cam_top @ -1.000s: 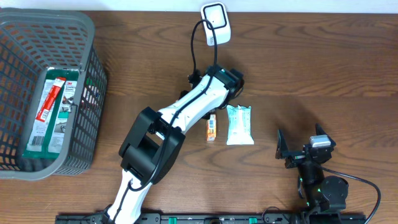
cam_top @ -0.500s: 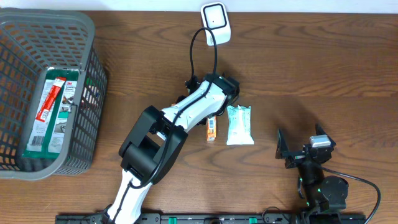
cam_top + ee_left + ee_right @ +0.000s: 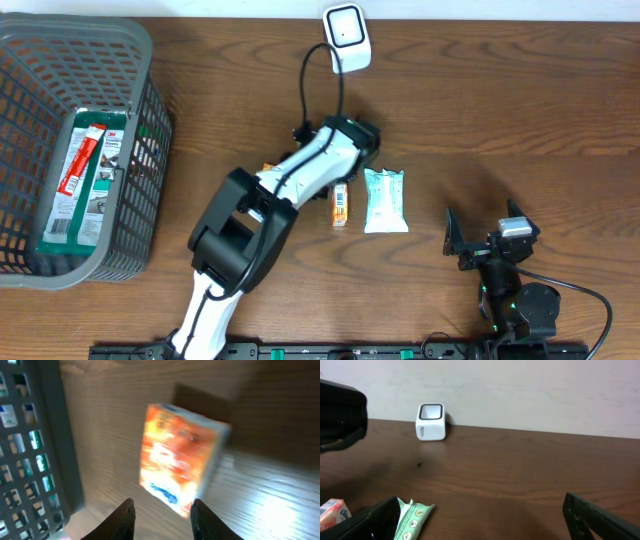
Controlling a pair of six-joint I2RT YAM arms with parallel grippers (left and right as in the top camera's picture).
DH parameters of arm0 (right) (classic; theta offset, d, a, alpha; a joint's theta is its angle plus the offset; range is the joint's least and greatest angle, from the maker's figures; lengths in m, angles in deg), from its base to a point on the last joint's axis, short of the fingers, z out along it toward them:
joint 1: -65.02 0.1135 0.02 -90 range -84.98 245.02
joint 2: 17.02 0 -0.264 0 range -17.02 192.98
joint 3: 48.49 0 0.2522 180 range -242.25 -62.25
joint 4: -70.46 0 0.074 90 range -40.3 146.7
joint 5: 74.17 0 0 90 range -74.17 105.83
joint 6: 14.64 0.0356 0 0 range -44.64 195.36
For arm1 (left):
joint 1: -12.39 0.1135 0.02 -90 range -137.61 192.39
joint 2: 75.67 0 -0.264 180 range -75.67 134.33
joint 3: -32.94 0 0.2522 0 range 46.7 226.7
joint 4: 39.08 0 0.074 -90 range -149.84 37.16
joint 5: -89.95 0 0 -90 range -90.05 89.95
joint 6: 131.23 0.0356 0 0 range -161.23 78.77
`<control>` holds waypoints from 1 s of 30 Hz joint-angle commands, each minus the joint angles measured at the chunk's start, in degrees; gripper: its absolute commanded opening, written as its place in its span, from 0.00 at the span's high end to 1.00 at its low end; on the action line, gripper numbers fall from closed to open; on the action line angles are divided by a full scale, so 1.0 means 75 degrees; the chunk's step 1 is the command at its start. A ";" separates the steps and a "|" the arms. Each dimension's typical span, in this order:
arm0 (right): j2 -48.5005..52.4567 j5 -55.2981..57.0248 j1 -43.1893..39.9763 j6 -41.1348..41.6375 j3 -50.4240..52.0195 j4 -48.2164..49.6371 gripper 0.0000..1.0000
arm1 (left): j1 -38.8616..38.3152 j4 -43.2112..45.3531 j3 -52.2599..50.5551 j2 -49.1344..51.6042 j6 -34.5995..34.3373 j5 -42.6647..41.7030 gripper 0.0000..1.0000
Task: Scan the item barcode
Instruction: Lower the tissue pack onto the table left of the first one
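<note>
An orange box (image 3: 180, 462) with a white side lies on the wood just beyond my left gripper (image 3: 163, 505). Its fingers stand apart with nothing between them, clear of the box. In the overhead view the left arm's wrist (image 3: 340, 140) hides the fingers. A small orange box (image 3: 341, 205) lies beside the arm, and an orange sliver (image 3: 268, 167) peeks out at the arm's left edge. The white scanner (image 3: 345, 35) stands at the table's far edge. My right gripper (image 3: 480, 510) hangs wide open and empty at the front right.
A green-and-white packet (image 3: 385, 200) lies right of the orange box and shows by the right gripper's left finger (image 3: 412, 520). A grey mesh basket (image 3: 140, 120) at the far left holds flat packaged goods. The scanner (image 3: 430, 422) stands near the back wall.
My left gripper's jaws have opened from shut. The left wrist has shifted slightly down and left, and an orange sliver now shows at the arm's left edge. The right arm has not moved.
</note>
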State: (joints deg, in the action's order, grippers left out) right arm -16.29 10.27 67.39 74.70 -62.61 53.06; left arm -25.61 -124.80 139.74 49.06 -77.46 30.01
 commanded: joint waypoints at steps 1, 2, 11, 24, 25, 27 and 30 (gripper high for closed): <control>-0.0009 0.0017 0.0096 -0.0032 0.0006 -0.0029 0.01 | 0.0772 -0.0073 0.0230 -0.0653 0.0195 -0.0271 0.62; -0.0009 0.0017 0.0096 -0.0032 0.0006 -0.0029 0.01 | 0.0994 -0.0006 0.0254 -0.0842 0.0466 -0.0615 0.62; -0.0009 0.0017 0.0096 -0.0032 0.0006 -0.0029 0.01 | 0.3223 0.0469 0.0254 -0.1903 0.4127 -0.6059 0.52; -0.0009 0.0017 0.0096 -0.0032 0.0006 -0.0029 0.01 | 0.4776 0.1990 -0.1687 -0.1760 0.6408 -0.8489 0.51; -0.0009 0.0017 0.0096 -0.0032 0.0006 -0.0029 0.01 | 0.4750 0.2215 -0.1912 -0.1757 0.6493 -0.8556 0.51; -0.0009 0.0017 0.0096 -0.0032 0.0006 -0.0029 0.01 | 0.4721 0.2634 -0.2270 -0.1757 0.6490 -0.8553 0.51; -0.0009 0.0017 0.0096 -0.0032 0.0006 -0.0029 0.01 | 0.4724 0.3127 -0.2640 -0.1757 0.6490 -0.8550 0.51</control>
State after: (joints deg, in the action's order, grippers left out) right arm -16.29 10.27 67.39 74.70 -62.61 53.06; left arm 9.78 -103.16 122.14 34.96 -31.01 -31.89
